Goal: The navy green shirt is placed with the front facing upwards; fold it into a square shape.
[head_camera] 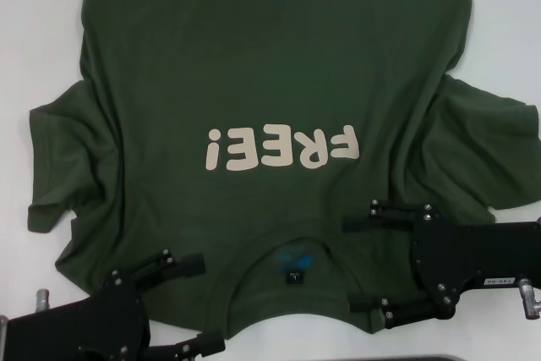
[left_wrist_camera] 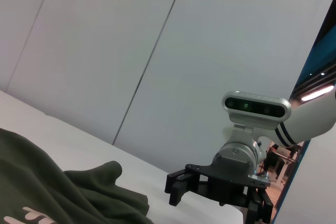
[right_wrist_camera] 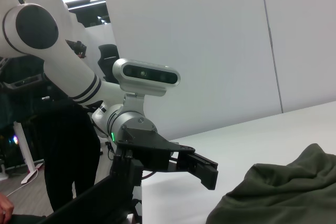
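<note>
The navy green shirt [head_camera: 270, 99] lies spread flat on the white worktop [head_camera: 42, 31], front side up, with its cream "FREE!" lettering [head_camera: 281, 147] reading upside down from the head view and the ribbed collar [head_camera: 292, 247] at the near edge, closest to the robot. Both short sleeves are rumpled out to the sides, and the wrist views catch bunched folds of that fabric on the worktop. The left claw [head_camera: 190, 303] sits low over the near shoulder area on the robot's left of the collar, fingers spread wide apart, gripping nothing. The right claw [head_camera: 363, 264] is over the other shoulder area, right of the collar, its two fingers also parted wide with shirt fabric showing between them, nothing pinched.
</note>
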`<state>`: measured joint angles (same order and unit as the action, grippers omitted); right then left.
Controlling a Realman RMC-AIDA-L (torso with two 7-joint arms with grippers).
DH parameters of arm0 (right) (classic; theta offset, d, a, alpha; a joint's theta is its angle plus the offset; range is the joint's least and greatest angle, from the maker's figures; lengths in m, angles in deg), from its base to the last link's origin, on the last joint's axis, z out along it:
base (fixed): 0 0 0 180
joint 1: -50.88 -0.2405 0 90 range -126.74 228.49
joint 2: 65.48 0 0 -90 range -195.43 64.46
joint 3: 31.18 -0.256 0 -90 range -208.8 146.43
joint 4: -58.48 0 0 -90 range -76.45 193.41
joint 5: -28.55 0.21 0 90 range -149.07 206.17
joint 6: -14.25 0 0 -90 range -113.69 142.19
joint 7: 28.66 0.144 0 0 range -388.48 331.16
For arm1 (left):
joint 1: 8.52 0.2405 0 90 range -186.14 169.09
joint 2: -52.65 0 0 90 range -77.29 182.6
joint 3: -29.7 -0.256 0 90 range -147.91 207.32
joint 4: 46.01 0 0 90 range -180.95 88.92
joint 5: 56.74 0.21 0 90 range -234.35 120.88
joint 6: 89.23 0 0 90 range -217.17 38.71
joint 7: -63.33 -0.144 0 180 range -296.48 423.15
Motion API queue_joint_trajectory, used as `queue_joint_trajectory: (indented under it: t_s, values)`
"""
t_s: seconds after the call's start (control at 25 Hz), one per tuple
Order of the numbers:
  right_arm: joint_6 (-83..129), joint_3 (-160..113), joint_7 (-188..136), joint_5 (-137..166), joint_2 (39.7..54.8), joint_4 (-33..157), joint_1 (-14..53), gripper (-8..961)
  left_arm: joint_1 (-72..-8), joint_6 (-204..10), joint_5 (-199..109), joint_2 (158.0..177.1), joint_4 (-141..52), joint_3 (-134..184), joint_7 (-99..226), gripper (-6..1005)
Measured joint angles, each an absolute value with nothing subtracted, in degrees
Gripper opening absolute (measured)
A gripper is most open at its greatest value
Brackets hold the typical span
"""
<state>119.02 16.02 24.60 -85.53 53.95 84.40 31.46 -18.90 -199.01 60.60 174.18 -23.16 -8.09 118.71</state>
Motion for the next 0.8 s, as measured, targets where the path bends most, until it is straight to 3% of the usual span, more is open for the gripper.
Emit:
queue_joint_trajectory:
  t_s: [0.8]
  values:
    - [118.91, 15.79, 24.60, -85.53, 53.95, 84.41, 31.45, 924, -19.20, -199.01, 60.24, 174.01, -23.05, -8.05, 119.75, 934]
